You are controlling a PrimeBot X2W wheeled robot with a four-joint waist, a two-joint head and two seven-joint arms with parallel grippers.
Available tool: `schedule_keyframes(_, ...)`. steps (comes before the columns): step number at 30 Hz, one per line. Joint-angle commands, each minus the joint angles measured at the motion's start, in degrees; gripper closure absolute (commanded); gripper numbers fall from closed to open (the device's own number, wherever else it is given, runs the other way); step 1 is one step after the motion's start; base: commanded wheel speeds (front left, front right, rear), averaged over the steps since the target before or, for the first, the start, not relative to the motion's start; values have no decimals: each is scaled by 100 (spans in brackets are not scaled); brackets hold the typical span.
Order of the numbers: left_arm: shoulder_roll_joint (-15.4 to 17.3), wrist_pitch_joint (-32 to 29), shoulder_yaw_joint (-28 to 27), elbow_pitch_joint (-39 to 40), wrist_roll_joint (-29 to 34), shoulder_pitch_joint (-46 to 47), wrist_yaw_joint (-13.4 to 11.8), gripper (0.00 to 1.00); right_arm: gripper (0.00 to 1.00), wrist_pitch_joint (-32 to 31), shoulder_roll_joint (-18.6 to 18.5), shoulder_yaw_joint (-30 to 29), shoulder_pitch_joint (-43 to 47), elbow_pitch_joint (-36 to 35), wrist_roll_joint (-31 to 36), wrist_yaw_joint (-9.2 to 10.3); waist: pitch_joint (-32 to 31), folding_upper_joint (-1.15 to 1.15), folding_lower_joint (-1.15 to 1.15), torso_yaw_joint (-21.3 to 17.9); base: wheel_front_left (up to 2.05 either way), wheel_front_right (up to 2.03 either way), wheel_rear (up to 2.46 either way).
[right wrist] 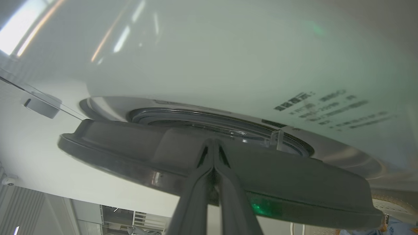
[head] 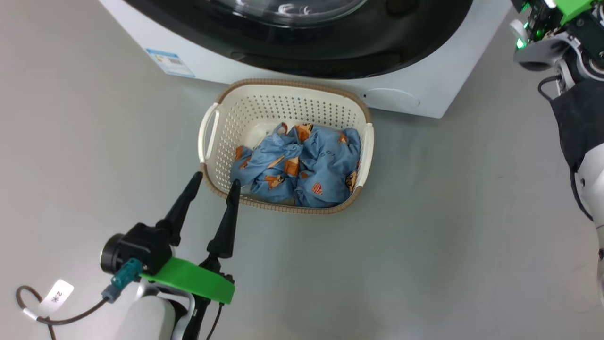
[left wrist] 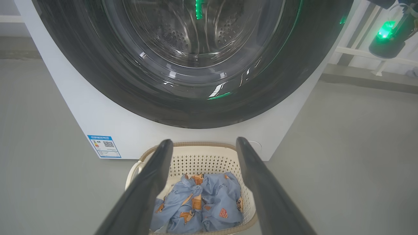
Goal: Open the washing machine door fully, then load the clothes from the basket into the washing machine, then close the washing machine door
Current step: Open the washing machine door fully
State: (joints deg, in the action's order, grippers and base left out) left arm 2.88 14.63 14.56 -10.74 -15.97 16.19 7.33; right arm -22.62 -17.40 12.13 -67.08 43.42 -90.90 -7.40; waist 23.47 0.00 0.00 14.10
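The washing machine point(head: 424, 97) stands at the top of the head view, its door point(head: 377, 52) black-rimmed with a glass centre. In front of it sits the basket point(head: 283, 86), with the blue printed clothes point(head: 302, 165) bunched inside. My left gripper point(head: 216, 178) is open and empty, its fingertips at the basket's near-left corner. In the left wrist view it point(left wrist: 204, 141) points over the basket point(left wrist: 196, 146) and clothes point(left wrist: 202, 202) toward the door point(left wrist: 130, 94). My right gripper point(right wrist: 214, 141) is shut, its tips against the edge of the door point(right wrist: 130, 151), which stands slightly off the machine front point(right wrist: 228, 65).
Grey floor lies all around the basket. A blue label point(head: 170, 61) sits on the machine's lower left, and a round cover point(head: 391, 99) on its lower right. My right arm's wrist point(head: 547, 47) and dark body point(head: 580, 127) fill the right edge. A tagged cable point(head: 56, 295) hangs at lower left.
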Motion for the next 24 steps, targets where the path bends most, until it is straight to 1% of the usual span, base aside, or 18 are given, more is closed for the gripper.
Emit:
schedule_keyframes(1, 91, 37, -158, 153, -41, 137, 15, 0, 100, -23, 66, 57, -184, -110, 80, -9, 69, 0, 0, 64, 0, 0, 0)
schedule_keyframes(13, 48, 37, -105, 138, -58, 191, 15, 0, 100, -57, 137, 222, -350, 10, 225, -9, 94, 0, 0, 181, 0, 0, 0)
schedule_keyframes(24, 33, 37, -130, 100, -26, 61, 15, 0, 100, -434, 244, 494, 170, -198, 184, -9, -190, 0, 0, 105, 0, 0, 0)
